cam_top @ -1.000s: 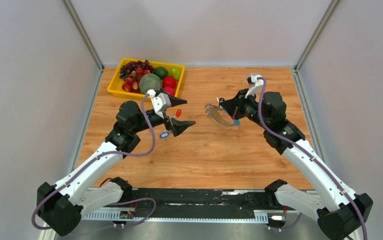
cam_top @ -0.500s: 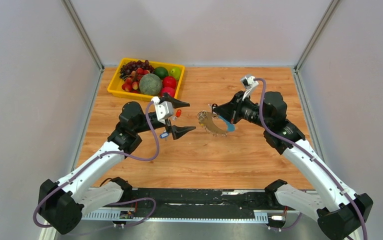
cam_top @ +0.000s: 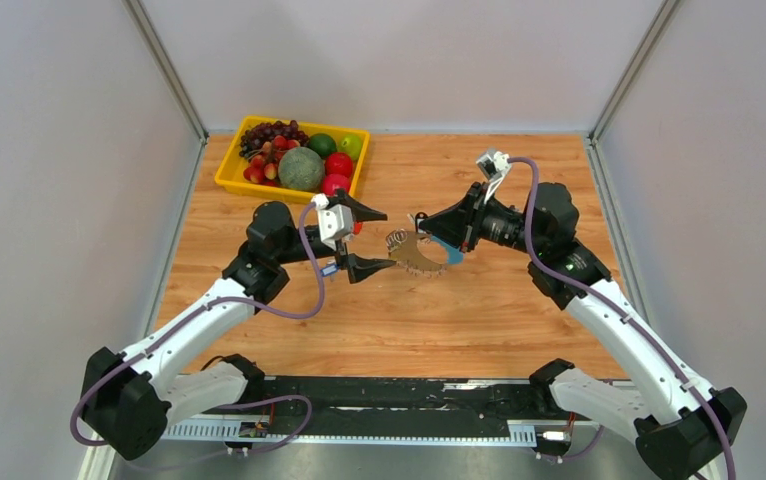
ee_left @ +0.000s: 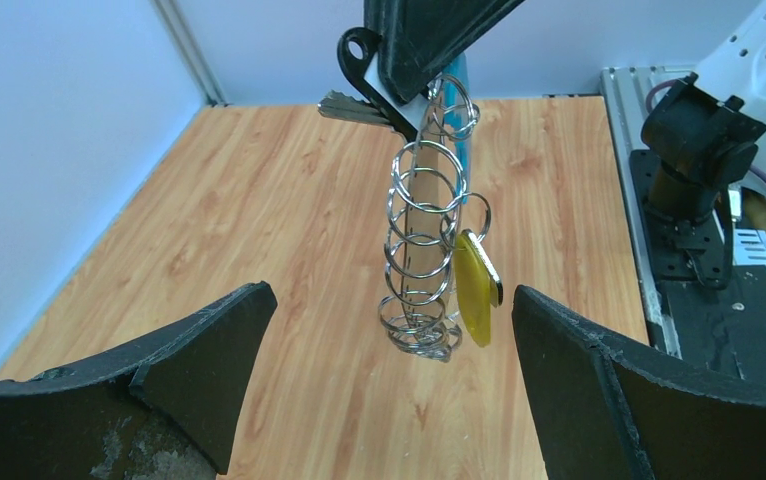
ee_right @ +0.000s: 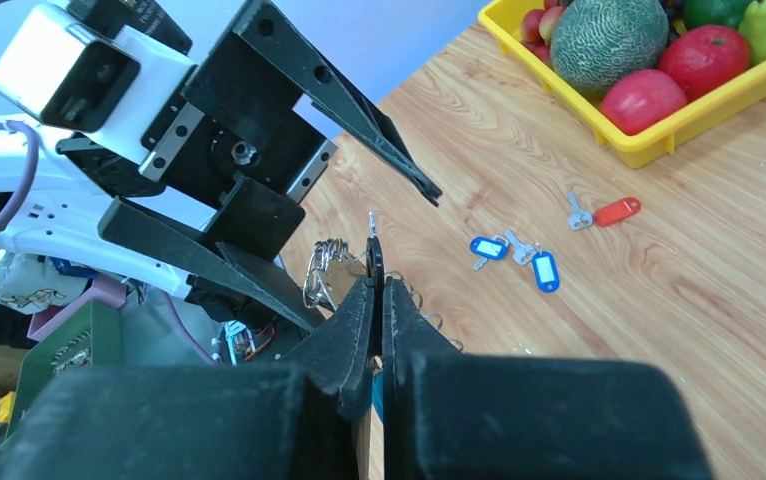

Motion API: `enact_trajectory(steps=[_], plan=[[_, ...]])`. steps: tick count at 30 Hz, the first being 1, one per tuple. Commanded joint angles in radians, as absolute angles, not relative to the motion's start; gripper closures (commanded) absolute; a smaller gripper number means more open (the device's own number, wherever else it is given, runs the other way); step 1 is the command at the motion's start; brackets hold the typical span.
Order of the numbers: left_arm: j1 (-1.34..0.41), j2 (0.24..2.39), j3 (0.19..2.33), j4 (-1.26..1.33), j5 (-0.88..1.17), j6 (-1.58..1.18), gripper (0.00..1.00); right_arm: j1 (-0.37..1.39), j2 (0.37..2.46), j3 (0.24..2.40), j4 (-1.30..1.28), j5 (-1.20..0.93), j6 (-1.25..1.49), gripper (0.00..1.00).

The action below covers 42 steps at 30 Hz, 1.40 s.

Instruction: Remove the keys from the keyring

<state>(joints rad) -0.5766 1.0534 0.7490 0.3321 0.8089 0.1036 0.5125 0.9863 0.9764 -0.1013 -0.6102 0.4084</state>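
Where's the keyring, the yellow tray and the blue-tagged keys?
keyring [ee_left: 419, 332]: left wrist view, on the bottom bunch of rings.
yellow tray [ee_right: 729, 105]: right wrist view, on its near wall.
blue-tagged keys [ee_right: 544, 271]: right wrist view, on one blue tag.

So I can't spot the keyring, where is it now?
In the top view, the keyring hangs mid-table from the shut right end effector, just in front of the open left end effector.
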Motion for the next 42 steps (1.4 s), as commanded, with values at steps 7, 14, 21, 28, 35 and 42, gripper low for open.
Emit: enact_trajectory(steps=[7, 14, 21, 28, 35, 42], plan=[[-0.607, 1.076, 0.77, 0.321, 0.914, 0.148, 0.02, 0.521, 0.946, 1.009, 0.021, -0.67, 0.465, 0.96], [-0.628, 1.087, 0.779, 0.257, 0.907, 0.209, 0.02, 0.521, 0.906, 0.986, 0.083, -0.656, 0.508, 0.96], [-0.631, 1.098, 0.781, 0.268, 0.929, 0.208, 0.05, 0.52, 0.889, 0.968, 0.127, -0.657, 0.543, 0.95], [-0.632, 1.098, 0.781, 0.295, 0.973, 0.201, 0.04, 0.522, 0.898, 0.938, 0.2, -0.674, 0.589, 0.95], [-0.632, 1.098, 0.799, 0.305, 0.99, 0.179, 0.01, 0.535, 0.915, 0.922, 0.245, -0.68, 0.614, 0.95], [-0.632, 1.1, 0.795, 0.315, 0.963, 0.154, 0.44, 0.549, 0.925, 0.92, 0.258, -0.677, 0.618, 0.95]])
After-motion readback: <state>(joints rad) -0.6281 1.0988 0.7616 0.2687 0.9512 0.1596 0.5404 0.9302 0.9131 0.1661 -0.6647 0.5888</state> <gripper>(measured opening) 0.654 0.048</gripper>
